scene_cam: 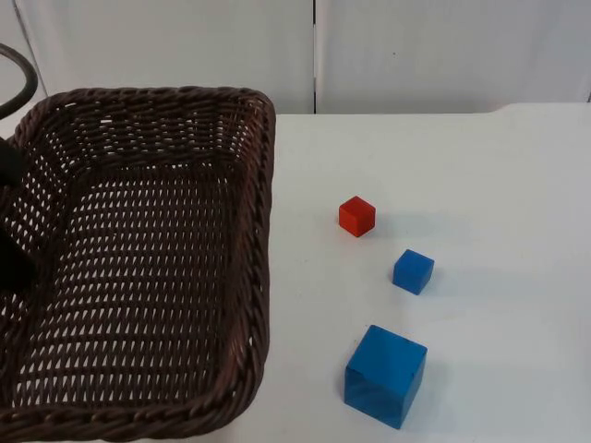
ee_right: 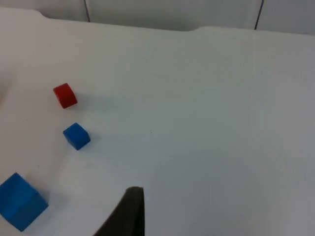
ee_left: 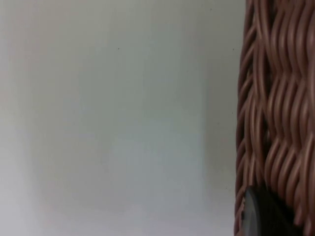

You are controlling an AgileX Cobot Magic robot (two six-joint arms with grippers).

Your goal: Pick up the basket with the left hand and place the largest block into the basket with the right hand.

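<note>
A dark brown wicker basket [scene_cam: 263,231] fills the left of the top view, standing on the white table and empty inside. My left gripper [scene_cam: 11,245] is shut on its left wall. In the left wrist view the weave [ee_left: 275,98] lies right against a black fingertip [ee_left: 261,216]. The largest block, a big blue cube [scene_cam: 386,374], rests near the table's front edge, right of the basket; the right wrist view shows it too [ee_right: 20,201]. My right gripper [ee_right: 129,214] hangs over bare table, well to the right of the blocks.
A small blue cube [scene_cam: 413,271] [ee_right: 76,135] and a small red cube [scene_cam: 356,216] [ee_right: 64,95] sit behind the big one. The grey partition wall [scene_cam: 416,46] closes the far side of the table.
</note>
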